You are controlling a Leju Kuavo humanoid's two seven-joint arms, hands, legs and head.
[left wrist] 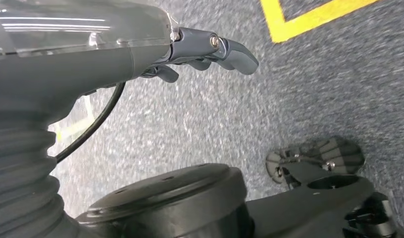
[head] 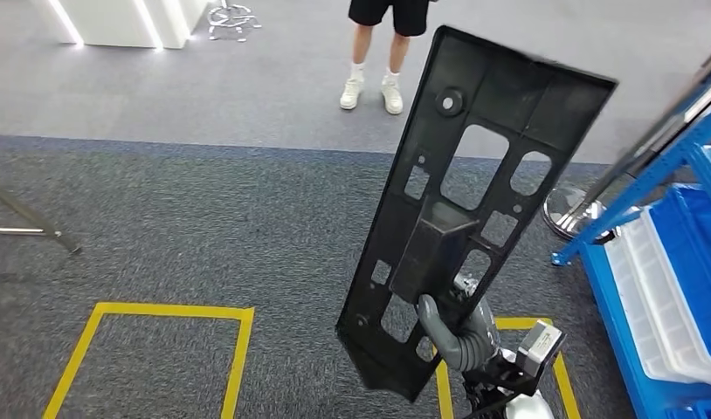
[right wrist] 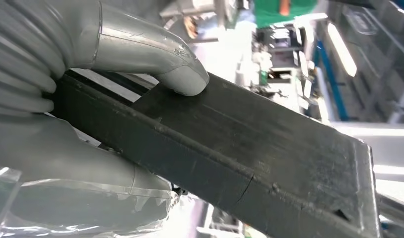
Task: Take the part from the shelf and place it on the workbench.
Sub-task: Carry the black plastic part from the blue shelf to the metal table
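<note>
The part (head: 474,201), a long black plastic panel pierced with rectangular and rounded cut-outs, is held up in the air over the grey carpet (head: 203,218) by the right hand (head: 457,336). The right arm is raised from below, the forearm tilted upward, and the hand is clamped on the raised box-shaped rib near the panel's lower middle; in the right wrist view the thumb (right wrist: 182,82) is pressed flat on the dark surface while the other fingers are wrapped round the opposite edge. The panel is carried nearly upright, leaning so that its upper end lies toward the blue shelf (head: 675,262), which stands just beside the part and holds blue and white bins. Yellow floor tape (head: 160,312) is seen below the part's lower end. Beyond the part's upper end, a person's legs (head: 374,52) in white shoes are seen standing on the lighter carpet. The left hand (left wrist: 210,49) is hung low above the carpet, nothing is held in it, and its fingers are open and extended.
</note>
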